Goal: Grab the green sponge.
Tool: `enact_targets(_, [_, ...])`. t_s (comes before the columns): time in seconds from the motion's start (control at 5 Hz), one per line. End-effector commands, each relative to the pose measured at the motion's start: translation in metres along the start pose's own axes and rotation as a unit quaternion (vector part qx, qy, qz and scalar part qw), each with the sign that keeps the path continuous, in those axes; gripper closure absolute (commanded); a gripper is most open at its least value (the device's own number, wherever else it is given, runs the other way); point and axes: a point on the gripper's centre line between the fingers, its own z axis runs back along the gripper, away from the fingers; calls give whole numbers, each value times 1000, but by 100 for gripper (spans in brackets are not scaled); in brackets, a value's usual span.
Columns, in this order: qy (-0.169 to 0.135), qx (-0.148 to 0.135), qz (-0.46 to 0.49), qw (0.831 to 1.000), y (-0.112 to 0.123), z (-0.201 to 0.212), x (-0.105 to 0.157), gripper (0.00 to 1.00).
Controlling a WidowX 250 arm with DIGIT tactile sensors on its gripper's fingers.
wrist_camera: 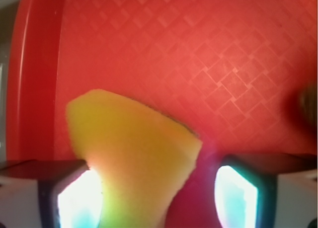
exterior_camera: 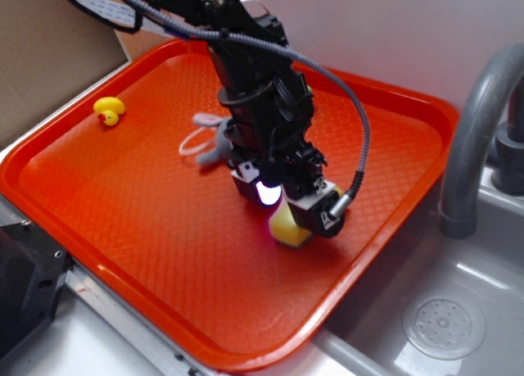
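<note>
At the centre of the exterior frame the tool (exterior_camera: 288,210) sits low over the orange tray (exterior_camera: 98,196), fingers apart, with the green sponge (exterior_camera: 286,226) between them. In the wrist frame the sponge (wrist_camera: 134,153) touches the lower-left pad (wrist_camera: 74,200), a gap to the other. A yellow rubber duck (exterior_camera: 109,110) lies upper left; a grey plush mouse (exterior_camera: 209,142) is partly hidden behind the arm.

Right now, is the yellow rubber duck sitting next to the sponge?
No. The rubber duck lies at the tray's far left corner, well apart from the sponge under the gripper.

Porous foam green sponge (wrist_camera: 134,153), textured plastic tray (exterior_camera: 164,253)
</note>
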Motion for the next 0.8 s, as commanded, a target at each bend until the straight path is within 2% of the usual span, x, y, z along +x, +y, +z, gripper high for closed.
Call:
enact_targets(0.0, [7,29,-12,999,2,-14,-1,100])
enact_targets(0.2, [-5,47,-6,999,6,-11,0,100])
enact_targets(0.4, [-29,55,-1,998,7,8,2,100])
enact_targets(0.6, [-53,55,1,997,7,50,1,100])
